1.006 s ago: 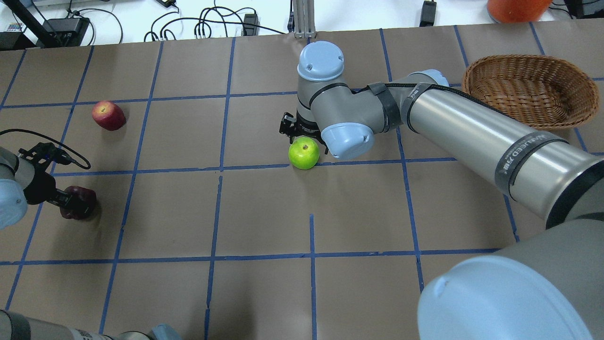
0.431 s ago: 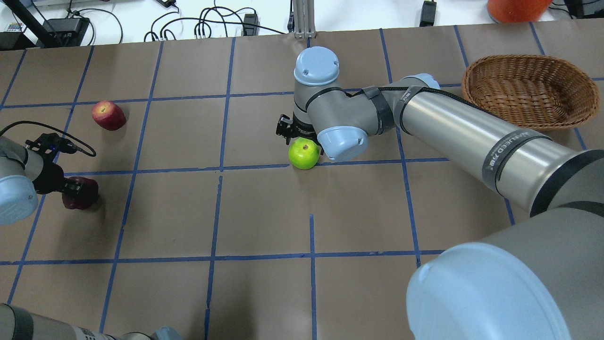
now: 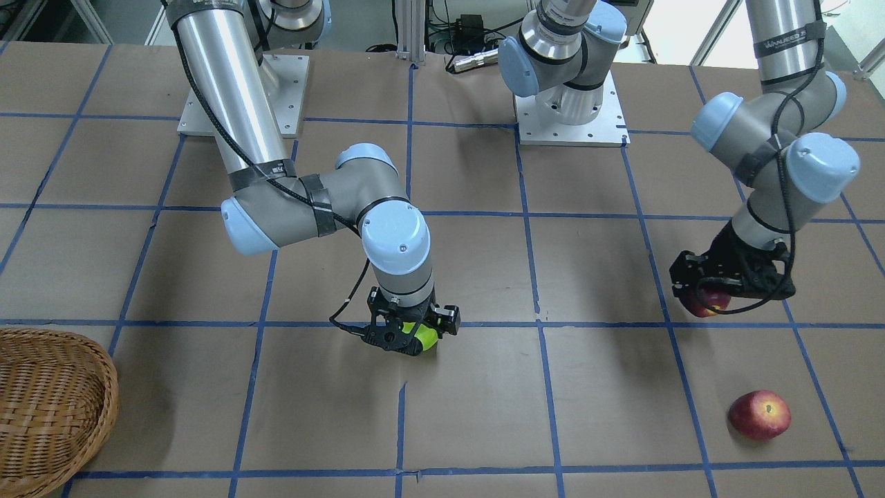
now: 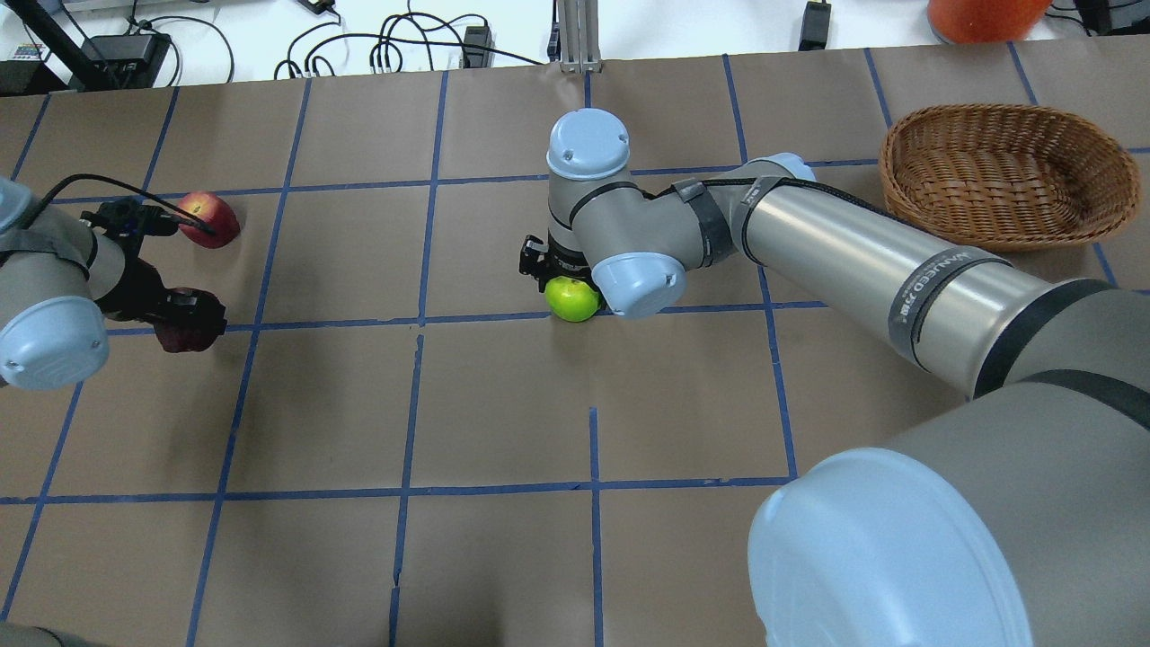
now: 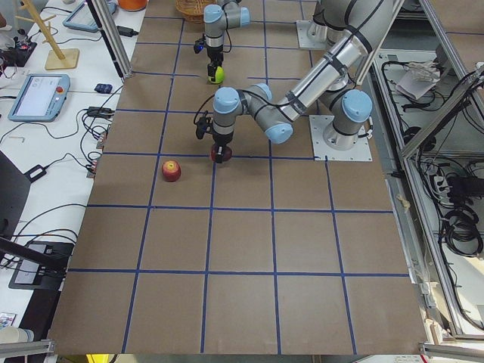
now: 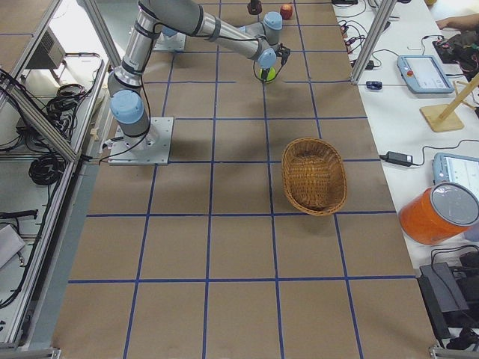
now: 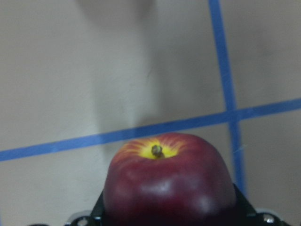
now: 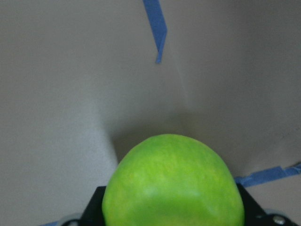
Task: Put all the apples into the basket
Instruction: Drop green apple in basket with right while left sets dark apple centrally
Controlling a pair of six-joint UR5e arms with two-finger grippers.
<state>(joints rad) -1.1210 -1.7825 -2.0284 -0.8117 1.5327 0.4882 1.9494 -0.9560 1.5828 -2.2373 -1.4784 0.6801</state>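
My left gripper (image 4: 187,325) is shut on the dark maroon apple (image 7: 169,186), holding it off the table (image 3: 705,301). The red apple with a yellowish blush (image 4: 210,220) lies just beyond it on the table (image 3: 759,414). Near the table's middle, my right gripper (image 4: 566,286) reaches straight down with its fingers starting to close around the lime green apple (image 4: 572,300), which fills the bottom of the right wrist view (image 8: 173,183). The wicker basket (image 4: 1006,171) sits at the far right with nothing in it (image 6: 314,176).
An orange container (image 4: 984,18) and cables lie beyond the table's far edge. The arm bases (image 3: 570,104) stand on plates at the robot's side. The right arm's long forearm (image 4: 853,261) spans the space between the green apple and the basket.
The left gripper has carried the maroon apple up and toward the red apple. The right gripper has come down over the green apple, covering more of it.
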